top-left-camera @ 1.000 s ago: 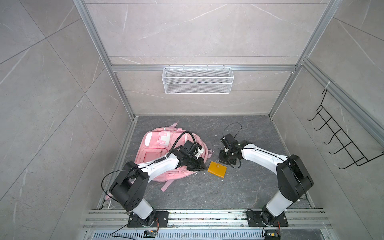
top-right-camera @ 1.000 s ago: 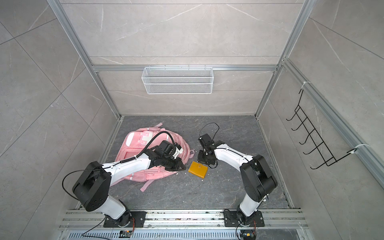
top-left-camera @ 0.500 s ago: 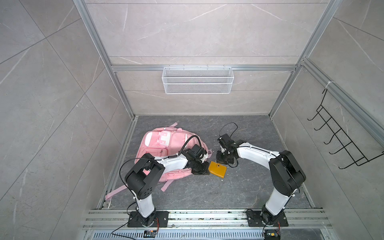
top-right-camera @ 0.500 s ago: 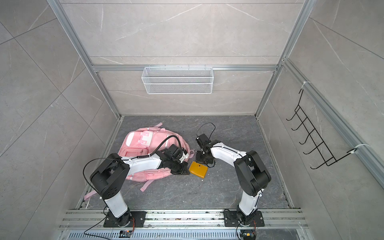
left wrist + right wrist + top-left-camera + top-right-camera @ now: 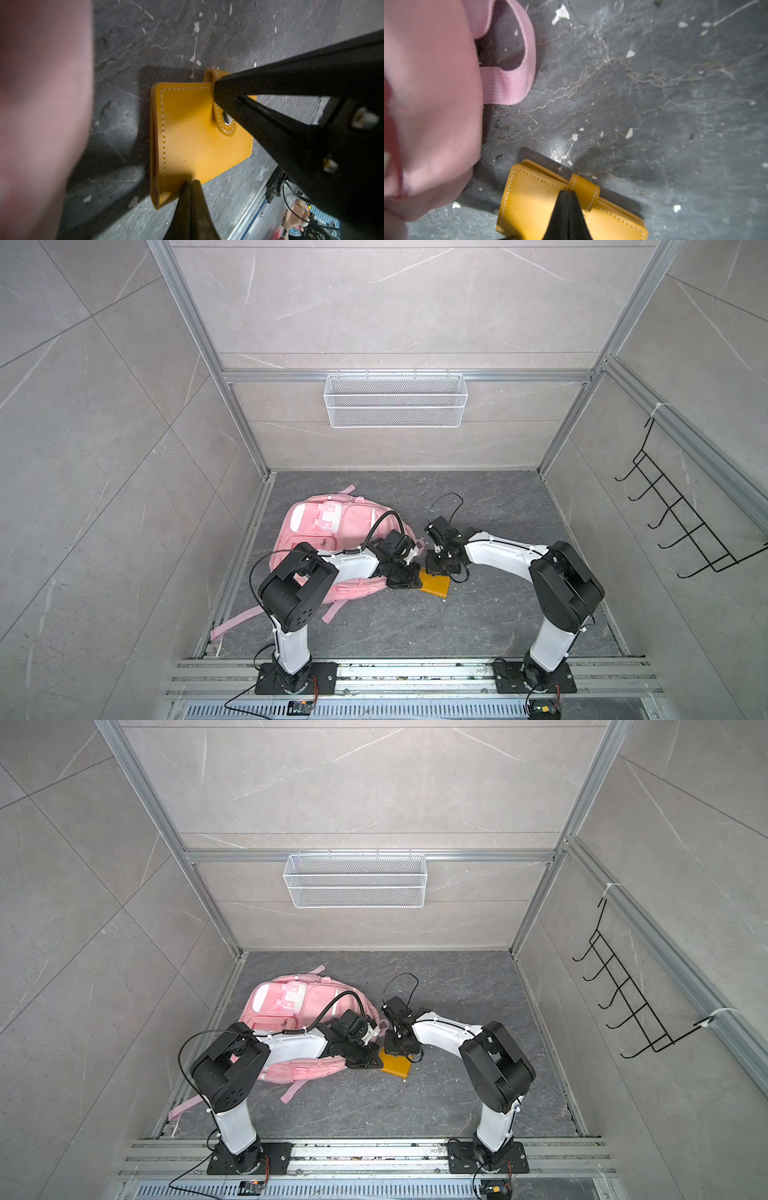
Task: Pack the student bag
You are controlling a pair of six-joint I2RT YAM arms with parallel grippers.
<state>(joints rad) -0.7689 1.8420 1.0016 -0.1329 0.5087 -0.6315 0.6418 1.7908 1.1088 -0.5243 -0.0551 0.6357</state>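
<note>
The left gripper (image 5: 190,184) is clenched, its two black fingers pressed together with only a hairline slit between them. The tips sit on one edge of a yellow wallet (image 5: 187,128). The right gripper (image 5: 566,194) is clenched as well, its point planted on the wallet hard against the closing tab (image 5: 584,187), at the far edge from the left one. Neither seems to have any leather between its fingers. My guess is they are pinning or nudging the wallet from two sides, because a thin flat thing on a hard desk (image 5: 457,626) offers little to pinch from above.

The wallet looks like smooth mustard leather, folded once, with rounded corners and white stitching along its edges. A metal snap stud (image 5: 227,120) sits on the tab. The desk under it is dark grey with pale veins, hard and slightly glossy, and flecked with white chips.

Just beside the wallet, with a strip of desk between them, lies the student bag (image 5: 328,526). It is flat with its pockets up, towards the left wall, and the left arm reaches across it. Its pink woven cloth is soft and slumps into rounded bulges, and a ribbed webbing loop (image 5: 508,83) curls out from it. I cannot see any opening from here.

On the back wall hangs a white wire-mesh basket (image 5: 395,406), and on the right wall a black wire hook rack (image 5: 685,526).
</note>
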